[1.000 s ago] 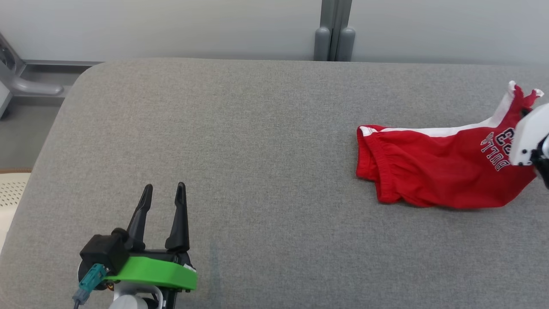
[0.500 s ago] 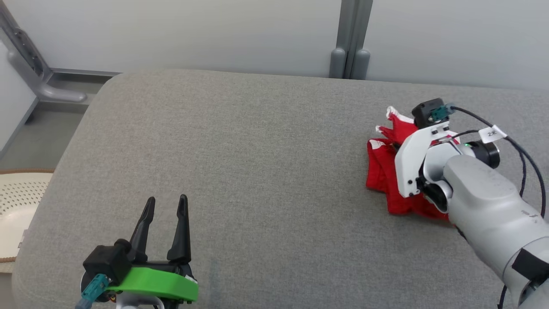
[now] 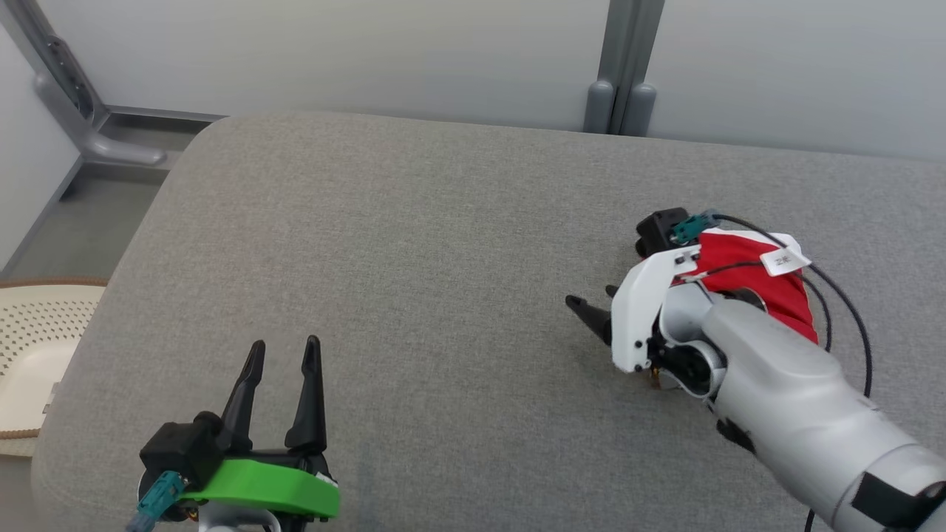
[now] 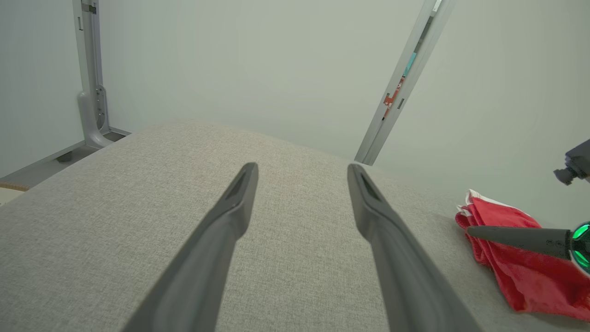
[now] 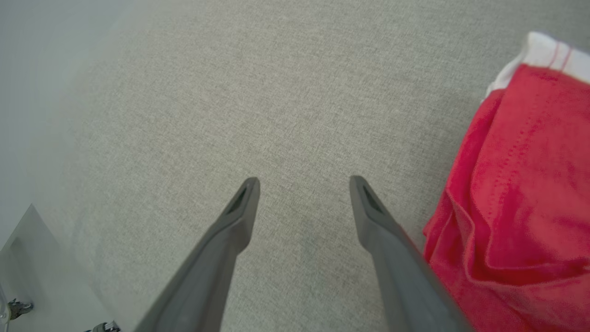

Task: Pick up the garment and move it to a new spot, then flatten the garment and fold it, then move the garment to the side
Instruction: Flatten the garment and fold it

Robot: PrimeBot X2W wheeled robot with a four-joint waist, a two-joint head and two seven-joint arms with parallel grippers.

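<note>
The garment [image 3: 754, 284], red shorts with white trim, lies folded into a compact packet on the right part of the grey padded table [image 3: 414, 244]. My right gripper [image 3: 591, 297] lies low over the table just left of the packet, fingers pointing left, open and empty. In the right wrist view the gripper [image 5: 304, 184] spreads over bare fabric, with the garment [image 5: 521, 193] beside its right finger. My left gripper [image 3: 284, 343] rests open and empty at the table's near left. The left wrist view shows that gripper [image 4: 302, 170] open and the garment [image 4: 521, 263] far to the right.
A cream perforated basket [image 3: 29, 332] sits off the table's left edge. A grey post [image 3: 621, 89] stands against the pale wall behind the table, and a grey bracket [image 3: 111, 148] sits on the floor at the back left.
The right gripper has opened and let go of the garment, then moved left past it. The garment has gone from stretched out to a compact folded packet. The head camera has shifted.
</note>
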